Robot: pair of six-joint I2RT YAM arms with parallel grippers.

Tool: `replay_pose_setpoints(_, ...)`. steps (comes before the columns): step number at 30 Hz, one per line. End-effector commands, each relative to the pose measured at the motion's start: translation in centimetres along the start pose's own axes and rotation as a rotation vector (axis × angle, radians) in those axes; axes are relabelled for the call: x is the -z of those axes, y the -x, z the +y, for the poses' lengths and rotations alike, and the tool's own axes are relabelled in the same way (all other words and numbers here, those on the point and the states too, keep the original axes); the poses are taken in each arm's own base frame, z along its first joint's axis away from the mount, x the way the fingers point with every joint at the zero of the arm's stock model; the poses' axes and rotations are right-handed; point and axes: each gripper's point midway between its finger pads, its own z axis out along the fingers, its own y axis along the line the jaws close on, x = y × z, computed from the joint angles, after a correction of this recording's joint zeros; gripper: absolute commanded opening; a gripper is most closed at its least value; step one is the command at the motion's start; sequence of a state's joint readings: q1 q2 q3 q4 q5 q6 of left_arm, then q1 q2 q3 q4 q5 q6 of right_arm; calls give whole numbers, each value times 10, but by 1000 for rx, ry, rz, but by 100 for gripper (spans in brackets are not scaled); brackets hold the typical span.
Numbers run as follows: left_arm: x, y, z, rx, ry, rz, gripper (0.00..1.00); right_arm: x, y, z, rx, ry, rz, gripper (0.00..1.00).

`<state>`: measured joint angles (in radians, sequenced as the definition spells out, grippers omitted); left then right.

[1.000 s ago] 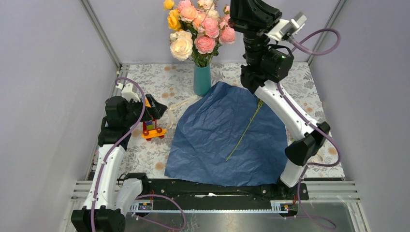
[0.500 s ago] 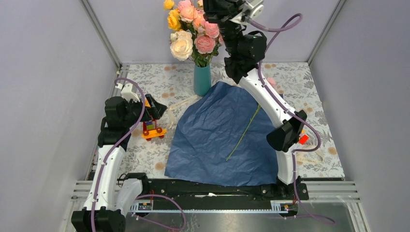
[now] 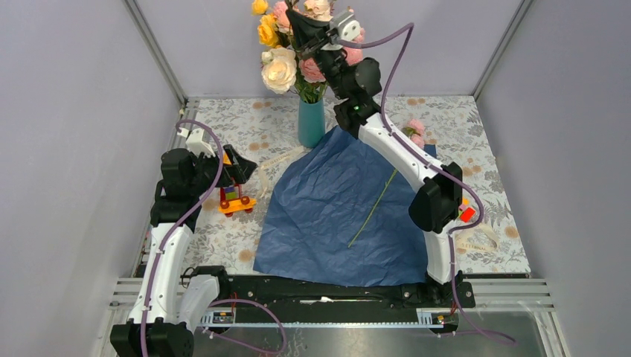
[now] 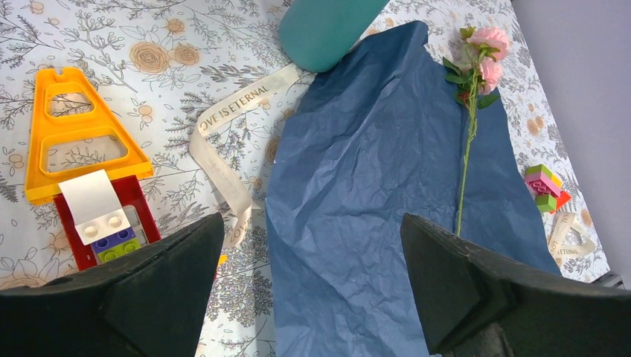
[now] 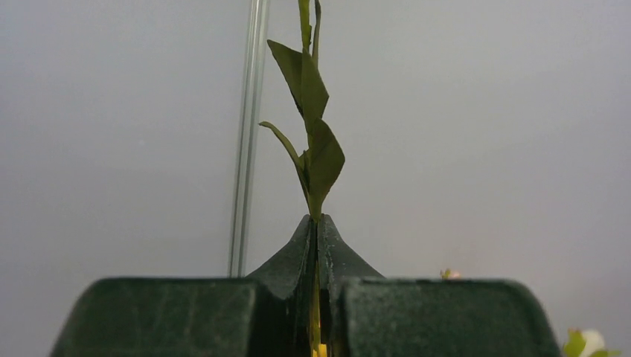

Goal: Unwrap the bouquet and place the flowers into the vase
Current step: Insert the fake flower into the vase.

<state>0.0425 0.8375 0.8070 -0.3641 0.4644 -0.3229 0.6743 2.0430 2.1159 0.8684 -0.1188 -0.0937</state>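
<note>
Jaws of the right gripper (image 5: pixel 316 223) are pinching tight on a leafy stem (image 5: pixel 324 160), high among the big bunch (image 3: pixel 279 71) above the vase (image 3: pixel 312 123). The left gripper (image 4: pixel 311 227) is hovering wide open and empty over the ribbon (image 4: pixel 223 160) and the paper (image 4: pixel 357 193), where a pink rose (image 4: pixel 480 56) is lying near the far edge.

One flower (image 3: pixel 372 210) lies on the paper (image 3: pixel 316 216), right of the vase (image 3: pixel 311 123).
</note>
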Motion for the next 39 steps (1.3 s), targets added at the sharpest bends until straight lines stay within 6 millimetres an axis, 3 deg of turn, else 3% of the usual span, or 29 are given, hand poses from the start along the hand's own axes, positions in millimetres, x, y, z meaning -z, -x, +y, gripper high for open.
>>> replay_pose_setpoints(1, 0, 8, -4, -12, -27, -37, 95, 7, 18, -1, 27, -26, -9, 0)
replay_pose_setpoints(18, 0, 7, -5, -4, -36, -32, 95, 44, -33, -29, 59, -171, 151, 0)
replay_pose_setpoints(28, 0, 6, -4, -3, -36, -31, 95, 44, -57, -33, 75, -167, 221, 0)
replay_pose_setpoints(39, 0, 5, -5, 0, -44, -25, 96, 54, -97, -33, 105, -156, 324, 0)
